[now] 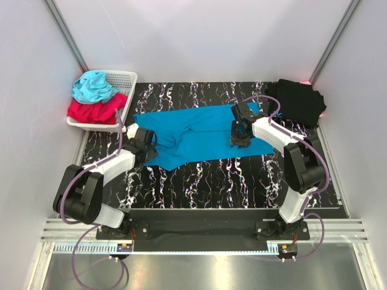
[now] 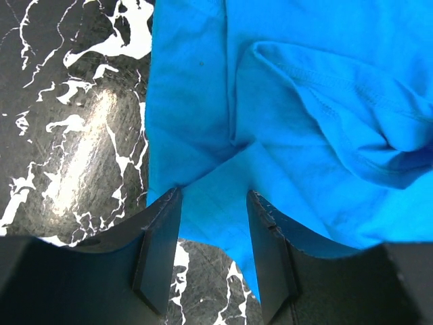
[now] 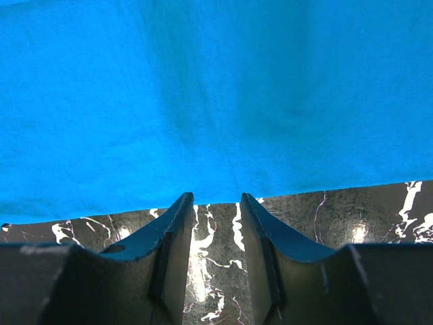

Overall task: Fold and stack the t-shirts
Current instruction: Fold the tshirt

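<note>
Basket point(image 1: 128, 83) of teal and red cloth stands well out past the left gripper's point(image 2: 213, 196) outer side, out of play. That gripper sits low at the near-left corner of the blue tee point(image 1: 199, 134). Its fingers are parted, with a tongue of hem lying between them and nothing pinched yet. Just ahead of its fingertips the cloth is rumpled, with a seamed fold ridged up.

The right gripper point(image 3: 216, 200) is likewise parted and empty. The tee's straight edge runs just behind its fingertips, with cloth beneath them. Well beyond its outer side the black tee point(image 1: 296, 101) lies heaped.

The step looks like taking the near edge with both hands for a fold. The right gripper probably needs to ease back and down until the hem lies between its fingers. Both should then close on the same edge, lift level and keep the cloth taut between them, or the rumple by the left gripper may crease into the fold.
</note>
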Robot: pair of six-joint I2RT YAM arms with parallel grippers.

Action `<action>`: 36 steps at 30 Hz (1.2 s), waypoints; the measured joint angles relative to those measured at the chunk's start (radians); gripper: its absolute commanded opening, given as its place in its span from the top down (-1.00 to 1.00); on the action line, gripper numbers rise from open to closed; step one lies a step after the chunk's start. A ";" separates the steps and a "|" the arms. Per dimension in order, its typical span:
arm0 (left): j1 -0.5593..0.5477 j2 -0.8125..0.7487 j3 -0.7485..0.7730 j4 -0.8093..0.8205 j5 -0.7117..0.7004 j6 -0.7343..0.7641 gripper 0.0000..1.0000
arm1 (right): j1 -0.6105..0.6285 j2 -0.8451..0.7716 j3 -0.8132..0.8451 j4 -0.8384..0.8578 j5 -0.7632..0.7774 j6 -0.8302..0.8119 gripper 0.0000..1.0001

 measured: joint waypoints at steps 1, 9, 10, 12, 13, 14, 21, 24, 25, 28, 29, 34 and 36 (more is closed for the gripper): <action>0.000 -0.009 -0.003 0.000 0.001 0.000 0.03 | 0.000 0.000 0.000 0.000 0.000 0.000 0.17; 0.000 -0.034 -0.005 -0.021 -0.011 -0.005 0.03 | 0.000 0.000 0.000 -0.002 0.000 0.000 0.17; 0.000 -0.031 -0.005 -0.026 -0.012 -0.006 0.03 | 0.000 0.000 0.000 -0.002 0.000 0.000 0.17; 0.000 -0.020 -0.003 -0.037 -0.018 -0.010 0.03 | 0.000 0.000 0.000 -0.002 0.001 0.000 0.17; 0.000 -0.014 -0.003 -0.042 -0.019 -0.012 0.03 | 0.000 0.000 0.000 -0.002 0.001 0.000 0.17; 0.000 -0.007 -0.003 -0.046 -0.020 -0.012 0.03 | 0.000 0.000 0.000 -0.003 0.002 0.000 0.17; 0.000 0.044 0.005 -0.052 -0.023 -0.015 0.03 | 0.000 0.000 0.000 -0.009 0.005 0.000 0.17; 0.000 0.062 0.017 -0.042 -0.024 -0.016 0.13 | 0.000 0.000 0.000 -0.013 0.006 0.000 0.17; 0.000 0.065 0.018 -0.035 -0.024 -0.015 0.17 | 0.000 0.000 0.000 -0.014 0.007 0.000 0.17; 0.000 0.069 0.019 -0.026 -0.018 -0.015 0.23 | 0.000 0.000 0.000 -0.014 0.008 0.000 0.17; 0.000 0.069 0.019 -0.024 -0.016 -0.015 0.23 | 0.000 0.000 0.000 -0.014 0.008 0.000 0.17; 0.000 0.063 0.019 -0.029 -0.014 -0.015 0.17 | 0.000 0.000 0.000 -0.016 0.008 0.000 0.17; 0.000 0.051 0.019 -0.044 -0.014 -0.016 0.17 | 0.000 0.000 0.000 -0.016 0.008 0.000 0.18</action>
